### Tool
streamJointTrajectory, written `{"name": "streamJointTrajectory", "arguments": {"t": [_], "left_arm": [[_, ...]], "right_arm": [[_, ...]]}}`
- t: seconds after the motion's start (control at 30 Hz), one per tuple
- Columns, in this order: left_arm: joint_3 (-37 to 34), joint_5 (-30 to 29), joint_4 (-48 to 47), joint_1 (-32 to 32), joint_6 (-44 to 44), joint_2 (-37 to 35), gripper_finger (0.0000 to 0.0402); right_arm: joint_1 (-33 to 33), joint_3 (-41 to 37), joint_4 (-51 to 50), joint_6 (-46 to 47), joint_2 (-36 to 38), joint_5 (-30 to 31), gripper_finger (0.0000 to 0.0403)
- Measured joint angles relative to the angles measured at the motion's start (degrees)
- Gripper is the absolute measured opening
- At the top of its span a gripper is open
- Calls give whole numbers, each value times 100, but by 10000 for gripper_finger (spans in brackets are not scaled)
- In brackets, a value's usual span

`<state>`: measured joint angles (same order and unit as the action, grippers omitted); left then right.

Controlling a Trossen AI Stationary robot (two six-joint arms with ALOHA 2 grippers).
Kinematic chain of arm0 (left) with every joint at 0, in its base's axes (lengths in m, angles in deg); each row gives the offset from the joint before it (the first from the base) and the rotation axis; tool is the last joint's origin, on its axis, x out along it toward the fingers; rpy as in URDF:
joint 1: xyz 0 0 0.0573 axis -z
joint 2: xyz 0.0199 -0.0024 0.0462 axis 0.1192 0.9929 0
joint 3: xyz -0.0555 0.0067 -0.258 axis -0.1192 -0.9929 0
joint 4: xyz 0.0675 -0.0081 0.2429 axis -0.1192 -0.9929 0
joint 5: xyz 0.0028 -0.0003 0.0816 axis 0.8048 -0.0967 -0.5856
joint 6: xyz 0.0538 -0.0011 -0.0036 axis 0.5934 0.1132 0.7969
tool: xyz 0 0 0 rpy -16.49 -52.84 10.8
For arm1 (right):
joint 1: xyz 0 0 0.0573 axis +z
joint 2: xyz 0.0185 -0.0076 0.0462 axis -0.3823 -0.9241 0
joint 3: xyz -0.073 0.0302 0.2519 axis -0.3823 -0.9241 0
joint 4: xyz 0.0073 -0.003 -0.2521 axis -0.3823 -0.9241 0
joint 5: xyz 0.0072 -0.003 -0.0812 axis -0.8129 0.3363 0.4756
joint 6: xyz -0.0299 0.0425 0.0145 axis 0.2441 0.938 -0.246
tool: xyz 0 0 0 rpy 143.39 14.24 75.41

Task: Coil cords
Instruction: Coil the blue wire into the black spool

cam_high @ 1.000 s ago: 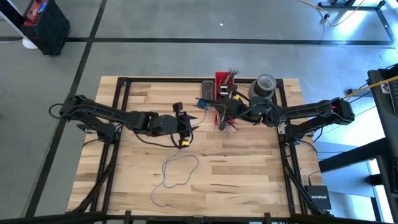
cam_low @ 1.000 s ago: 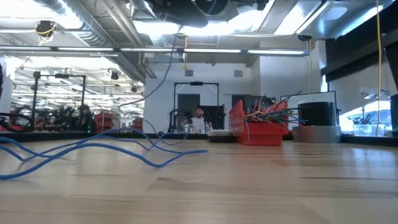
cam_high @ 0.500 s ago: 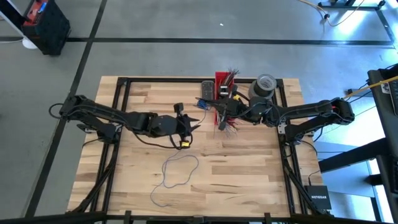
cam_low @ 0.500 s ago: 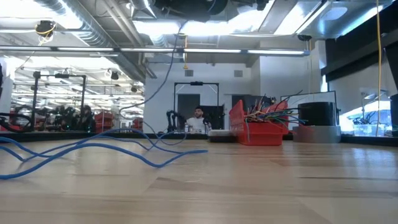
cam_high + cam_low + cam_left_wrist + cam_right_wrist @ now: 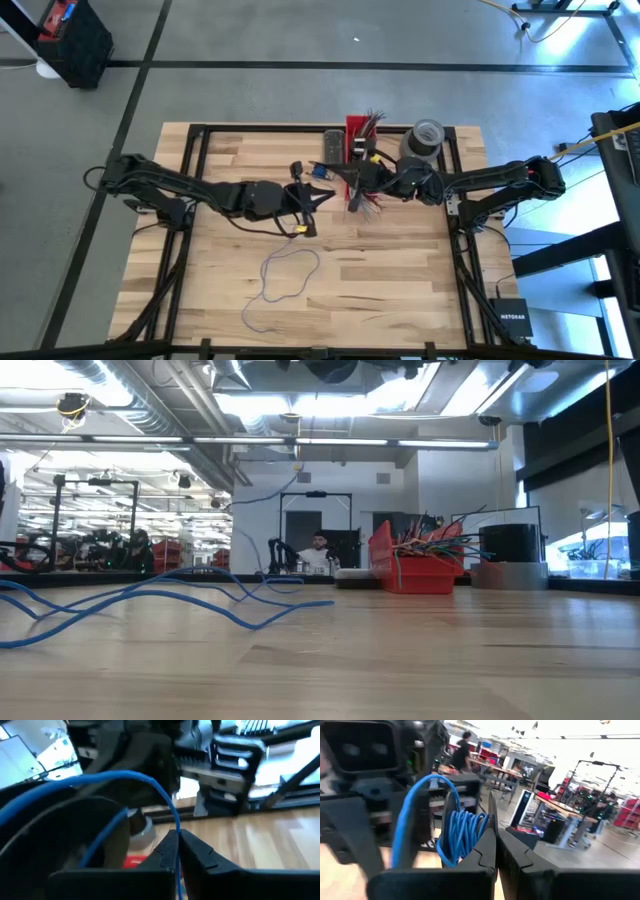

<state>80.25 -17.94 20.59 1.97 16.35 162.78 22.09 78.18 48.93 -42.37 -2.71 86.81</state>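
Observation:
One blue cord is in play. Its loose end lies in a slack loop point(image 5: 266, 280) on the wooden table, seen as wavy blue lines point(image 5: 150, 595) in the low view, and a strand rises from it point(image 5: 245, 510) to the grippers. My left gripper point(image 5: 322, 193) and right gripper point(image 5: 348, 190) face each other above the table's middle, near the far edge. The left is shut on the cord, the right on the black spool that the cord is wound on. Several turns of the cord form a small coil point(image 5: 465, 832) on the spool. My left gripper pinches a single strand of the blue cord point(image 5: 177, 836) between its two fingertips, coming in about level from the table's left side. From the fingers the strand arcs up and over point(image 5: 125, 774) toward the right gripper, clear of the table. My right gripper holds the black spool with the coil of several turns point(image 5: 470, 836) on it, pointing about level from the table's right side. The coil stands clear of the table, and one wider loop point(image 5: 417, 795) bows out of it toward the left gripper.
A red bin point(image 5: 360, 132) of short multicoloured wire ends stands at the far edge, just behind the grippers. A grey tape roll point(image 5: 426, 138) stands to its right. A black frame rims the table point(image 5: 400, 270).
My left gripper has shut on the cord strand. It has moved a little toward the right gripper and tipped up to about level. In the low view the rising strand, before a steep line, now bends over near its top.

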Motion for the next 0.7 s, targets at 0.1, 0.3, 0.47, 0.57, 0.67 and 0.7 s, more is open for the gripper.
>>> {"name": "streamJointTrajectory", "arguments": {"t": [0.1,0.3,0.47,0.57,0.67,0.7], "left_arm": [[0,26,293,-65,21,62,3],[48,68,169,-233,-160,63,4],[48,65,-292,-329,-450,125,5],[49,36,-354,-353,-465,192,5],[52,28,-523,-389,-497,249,5],[52,23,-584,-393,-516,261,5]], "right_arm": [[0,0,52,1,-56,-66,8],[36,0,21,14,-92,-292,8],[257,0,400,6,27,-81,8],[407,2,530,6,148,-50,8],[527,-3,548,6,327,-1,8],[540,-2,520,7,399,-18,8]]}}
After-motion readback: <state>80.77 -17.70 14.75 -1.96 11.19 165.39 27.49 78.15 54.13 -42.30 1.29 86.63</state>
